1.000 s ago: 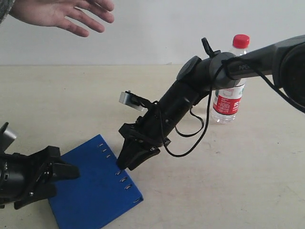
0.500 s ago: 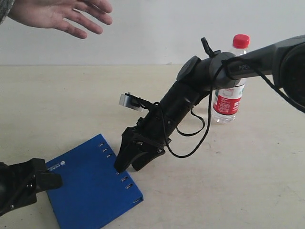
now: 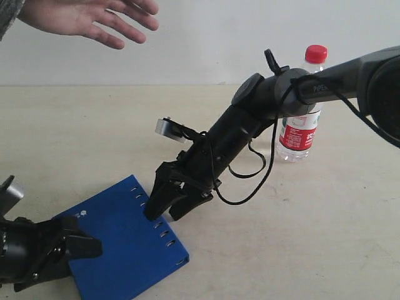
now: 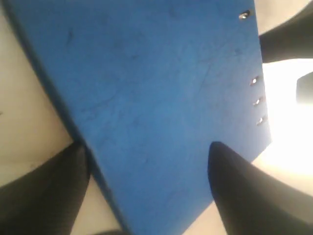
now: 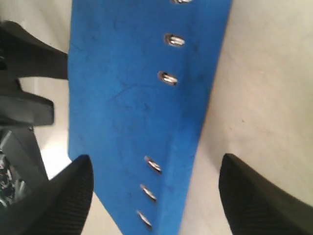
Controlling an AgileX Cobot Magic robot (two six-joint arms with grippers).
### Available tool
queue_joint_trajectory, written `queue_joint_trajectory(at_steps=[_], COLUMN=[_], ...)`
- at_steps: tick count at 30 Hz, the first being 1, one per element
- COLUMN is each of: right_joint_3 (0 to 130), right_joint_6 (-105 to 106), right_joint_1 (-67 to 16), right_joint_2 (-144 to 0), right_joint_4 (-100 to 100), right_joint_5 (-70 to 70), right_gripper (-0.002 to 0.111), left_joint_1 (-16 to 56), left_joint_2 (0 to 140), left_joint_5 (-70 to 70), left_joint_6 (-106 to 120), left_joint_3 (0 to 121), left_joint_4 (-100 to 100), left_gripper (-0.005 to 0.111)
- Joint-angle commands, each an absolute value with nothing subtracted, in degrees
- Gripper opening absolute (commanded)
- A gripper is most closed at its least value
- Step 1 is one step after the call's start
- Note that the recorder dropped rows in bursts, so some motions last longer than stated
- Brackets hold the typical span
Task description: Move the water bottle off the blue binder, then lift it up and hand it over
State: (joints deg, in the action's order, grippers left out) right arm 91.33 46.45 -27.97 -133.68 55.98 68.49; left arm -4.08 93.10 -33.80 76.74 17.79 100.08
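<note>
Left gripper (image 4: 145, 147), right gripper (image 5: 155, 157) apart over blue binder (image 3: 125, 244); water bottle (image 3: 300, 134) behind arm (image 3: 250, 119).

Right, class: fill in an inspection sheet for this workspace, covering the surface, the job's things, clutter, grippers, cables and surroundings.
Surface: pale table, no spills seen.
Job's things: water bottle upright on the table, cap on, well apart from the blue binder, which lies flat and closed.
Clutter: nothing seen.
Grippers: left gripper, jaws open at the binder's edge opposite the slots; right gripper, jaws open over the slotted edge; neither holds anything.
Cables: black cable hanging in a loose loop beside the right arm.
Surroundings: plain wall; a person's open hand raised at upper left.
</note>
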Motion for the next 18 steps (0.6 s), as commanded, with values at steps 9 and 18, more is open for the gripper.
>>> queue_joint_trajectory(at_steps=[9, 18], right_joint_3=[91.45, 91.45], right_joint_6=[46.97, 46.43], right_joint_1=[-27.97, -27.97], right_joint_2=[-133.29, -133.29], right_joint_4=[59.45, 59.45], right_joint_5=[69.96, 69.96], right_gripper=[0.064, 0.064], left_joint_1=[-3.91, -3.91], left_joint_2=[105.69, 105.27], left_joint_5=[-66.62, -69.96], left_joint_6=[82.93, 89.8], left_joint_3=[25.68, 28.2], left_joint_4=[99.95, 99.95], left_gripper=[0.064, 0.064])
